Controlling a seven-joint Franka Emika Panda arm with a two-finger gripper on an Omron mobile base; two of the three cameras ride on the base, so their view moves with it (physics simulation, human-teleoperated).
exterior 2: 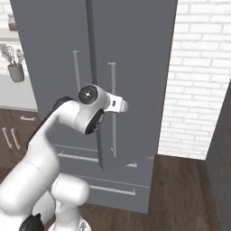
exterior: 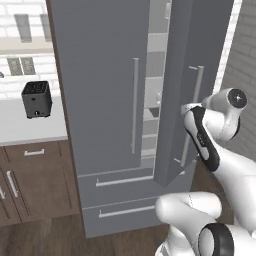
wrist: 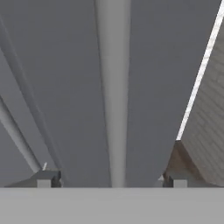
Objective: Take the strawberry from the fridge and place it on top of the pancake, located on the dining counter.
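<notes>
The tall grey fridge (exterior: 100, 100) (exterior 2: 135, 67) has its right door swung partly open, and pale shelves (exterior: 152, 100) show through the gap. My gripper (exterior: 186, 109) (exterior 2: 122, 106) is at that door's long vertical bar handle (exterior: 192, 115) (exterior 2: 113, 108). In the hand view the handle (wrist: 113, 109) runs straight up between my two fingertips (wrist: 47, 178), which stand wide apart and clear of it, so the gripper (wrist: 111, 179) is open. The strawberry is hidden inside the fridge. The pancake and the dining counter are out of view.
A black toaster (exterior: 36, 99) stands on the white worktop (exterior: 30, 127) over brown cabinets (exterior: 35, 180) to the fridge's left. A utensil cup (exterior 2: 16, 72) sits there too. A white brick wall (exterior 2: 194, 81) and a dark wall (exterior 2: 221, 158) close in the right side.
</notes>
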